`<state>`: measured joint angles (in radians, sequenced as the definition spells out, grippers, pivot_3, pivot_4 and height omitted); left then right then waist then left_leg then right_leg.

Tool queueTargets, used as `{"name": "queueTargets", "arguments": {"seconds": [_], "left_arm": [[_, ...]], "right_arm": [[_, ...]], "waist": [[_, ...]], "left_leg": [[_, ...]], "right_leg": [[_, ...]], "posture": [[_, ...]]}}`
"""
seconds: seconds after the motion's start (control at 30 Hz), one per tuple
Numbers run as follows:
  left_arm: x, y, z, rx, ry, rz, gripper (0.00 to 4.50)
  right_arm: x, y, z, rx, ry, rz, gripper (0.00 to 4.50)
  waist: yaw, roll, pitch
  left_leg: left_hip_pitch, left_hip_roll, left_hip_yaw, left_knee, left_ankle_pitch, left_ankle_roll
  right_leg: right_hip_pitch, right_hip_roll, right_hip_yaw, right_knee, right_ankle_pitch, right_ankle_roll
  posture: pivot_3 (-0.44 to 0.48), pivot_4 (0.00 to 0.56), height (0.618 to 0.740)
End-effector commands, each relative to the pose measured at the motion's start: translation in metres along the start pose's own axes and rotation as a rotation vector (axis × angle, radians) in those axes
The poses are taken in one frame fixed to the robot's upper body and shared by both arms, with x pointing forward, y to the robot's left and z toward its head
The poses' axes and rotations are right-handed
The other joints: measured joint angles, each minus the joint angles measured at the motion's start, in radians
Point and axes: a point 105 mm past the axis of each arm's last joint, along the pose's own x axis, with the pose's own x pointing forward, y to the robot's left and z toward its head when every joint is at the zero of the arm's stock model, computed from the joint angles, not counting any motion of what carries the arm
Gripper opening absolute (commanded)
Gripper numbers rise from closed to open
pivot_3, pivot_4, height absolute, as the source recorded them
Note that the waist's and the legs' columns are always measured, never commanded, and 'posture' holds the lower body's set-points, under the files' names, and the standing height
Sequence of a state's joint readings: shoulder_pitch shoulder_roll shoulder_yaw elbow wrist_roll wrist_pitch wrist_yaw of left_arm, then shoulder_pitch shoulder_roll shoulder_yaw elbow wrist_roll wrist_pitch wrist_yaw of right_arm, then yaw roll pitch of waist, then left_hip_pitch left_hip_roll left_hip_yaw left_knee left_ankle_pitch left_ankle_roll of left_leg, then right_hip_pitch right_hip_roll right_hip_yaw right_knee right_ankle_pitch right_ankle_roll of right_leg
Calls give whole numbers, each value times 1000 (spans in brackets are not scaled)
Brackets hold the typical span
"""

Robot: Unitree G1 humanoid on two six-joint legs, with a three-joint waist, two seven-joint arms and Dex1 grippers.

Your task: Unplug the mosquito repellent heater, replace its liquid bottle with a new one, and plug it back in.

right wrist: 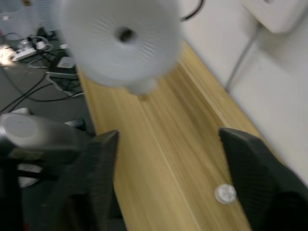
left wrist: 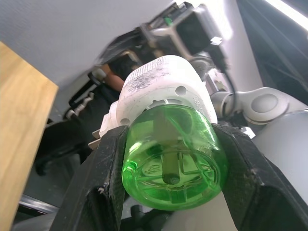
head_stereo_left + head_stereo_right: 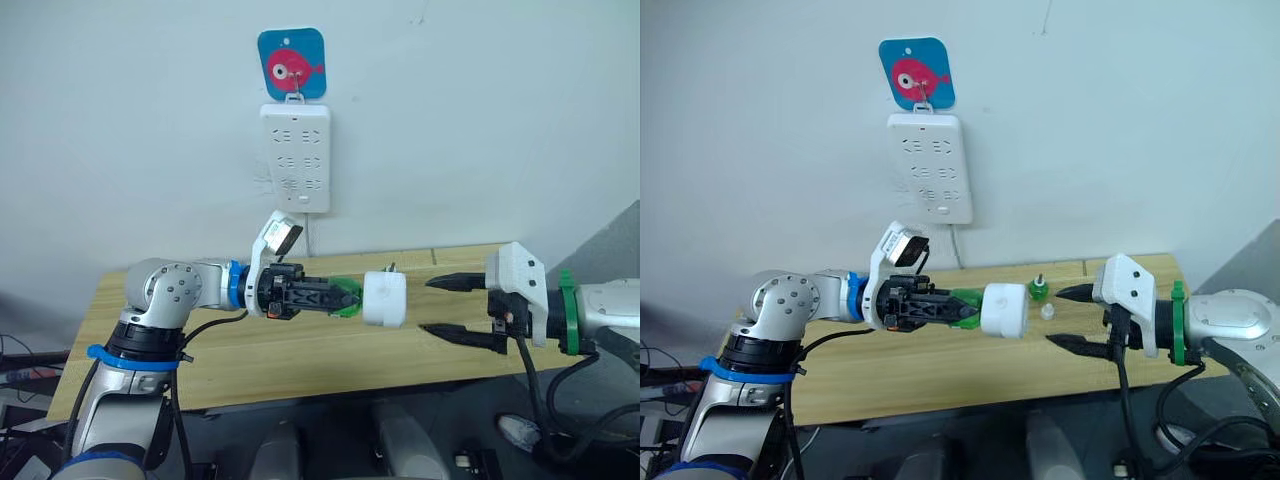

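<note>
Left claw (image 3: 345,297): black ridged fingers closed on the translucent green bottle (image 2: 171,166), which is screwed into the heater.
Heater (image 3: 384,299): rounded white plastic, round vented face towards the right claw, held in the air above the table, between the two claws.
Right claw (image 3: 436,306): two pointed black fingers spread wide, empty, just right of the heater, not touching it.
Second bottle (image 3: 1039,290): small, green, standing on the far side of the light wooden table (image 3: 300,360), a small white cap (image 3: 1047,312) beside it.
Power strip (image 3: 296,157): long, white, on the wall above.
</note>
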<state>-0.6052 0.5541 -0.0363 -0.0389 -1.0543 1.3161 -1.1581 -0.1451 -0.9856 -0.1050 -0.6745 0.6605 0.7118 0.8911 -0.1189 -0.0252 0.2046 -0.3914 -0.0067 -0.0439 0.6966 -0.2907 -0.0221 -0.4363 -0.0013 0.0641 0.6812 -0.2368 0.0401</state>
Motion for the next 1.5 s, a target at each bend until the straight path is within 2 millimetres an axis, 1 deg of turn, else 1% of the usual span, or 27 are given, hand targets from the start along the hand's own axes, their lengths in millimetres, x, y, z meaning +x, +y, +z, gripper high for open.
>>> {"name": "queueTargets", "arguments": {"seconds": [0.03, 0.13, 0.17, 0.2, 0.23, 0.3, 0.4, 0.7, 1.0, 1.27, 1.33, 1.4, 1.47, 1.5], "left_arm": [[3, -13, 5, 9, 15, -75, 2268], [3, -14, 6, 3, 15, -84, 2268], [3, -15, 7, -3, 10, -88, 2268], [3, -16, 7, -9, 8, -93, 2268], [2, -17, 6, -14, 7, -95, 2268], [1, -18, 6, -29, 0, -102, 2268], [1, -18, 7, -43, -14, -105, 2268], [0, -14, 12, -46, -58, -91, 2268], [1, -11, 14, -33, -80, -73, 2268], [1, -10, 12, -26, -75, -62, 2268], [1, -10, 11, -25, -75, -62, 2268], [2, -11, 12, -21, -80, -65, 2268], [3, -12, 15, -7, -87, -69, 2268], [3, -14, 17, 10, -91, -70, 2268]], "right_arm": [[14, -8, 7, -36, -51, -6, 2097], [24, -9, 7, -51, -62, 18, 1064], [28, -7, 9, -46, -77, 42, 711], [36, 0, 12, -36, -102, 87, 314], [40, 5, 15, -30, -120, 119, 14], [47, 15, 24, -14, -161, 170, 0], [51, 26, 31, 12, -195, 217, 0], [44, 51, 37, 151, -220, 335, 0], [38, 65, 43, 287, -248, 415, 0], [35, 68, 46, 324, -249, 439, 0], [35, 68, 45, 321, -241, 433, 0], [39, 64, 33, 314, -179, 383, 0], [44, 49, 13, 275, -96, 263, 0], [45, 35, -1, 242, -42, 172, 168]], "waist": [[-10, 0, 0], [-20, 0, 0], [-20, 0, 0], [-20, 0, 0], [-21, 0, 0], [-21, 0, 0], [-20, 0, 0], [-19, 0, 0], [-19, 0, 0], [-19, 0, 0], [-19, 0, 0], [-19, 0, 0], [-19, 0, 0], [-19, 0, 0]], "left_leg": [[1, 1, 0, 0, 0, 0], [0, 1, -1, 0, 0, 0], [0, 1, -1, 0, 0, 0], [0, 1, -2, 0, 0, 0], [0, 1, -2, 0, 0, 0], [0, 1, -3, 0, 0, 0], [-1, 1, -4, 0, 0, 0], [-1, 0, -6, 0, 0, 0], [-1, 0, -5, 0, 0, 0], [-1, 0, -5, 0, 0, 0], [-1, 0, -5, 0, 0, 0], [-1, 0, -5, 0, 0, 0], [-1, 0, -5, 0, 0, 0], [-1, 0, -5, 0, 0, 0]], "right_leg": [[0, 1, 0, 0, 0, 0], [0, 1, 0, 0, 0, 0], [0, 1, 0, 0, 0, 0], [0, 1, -1, 0, 0, 0], [0, 1, 0, 0, 0, 0], [0, 0, 0, 0, 0, 0], [0, -1, 0, 1, 0, 0], [0, -3, -1, 0, 0, 0], [0, -2, 0, 1, 0, 0], [0, -1, -1, 0, 0, 0], [0, -1, -1, 0, 0, 0], [0, -1, -1, 0, 0, 0], [0, -1, -1, 0, 0, 0], [0, -1, -1, 0, 0, 0]], "posture": [[-214, 146, 733], [-210, 145, 733], [-202, 146, 733], [-202, 146, 733], [-202, 146, 733], [-202, 146, 733], [-189, 152, 733], [-192, 153, 733], [-189, 155, 733], [-188, 158, 733], [-189, 158, 733], [-189, 158, 733], [-188, 157, 733], [-188, 158, 733]]}}
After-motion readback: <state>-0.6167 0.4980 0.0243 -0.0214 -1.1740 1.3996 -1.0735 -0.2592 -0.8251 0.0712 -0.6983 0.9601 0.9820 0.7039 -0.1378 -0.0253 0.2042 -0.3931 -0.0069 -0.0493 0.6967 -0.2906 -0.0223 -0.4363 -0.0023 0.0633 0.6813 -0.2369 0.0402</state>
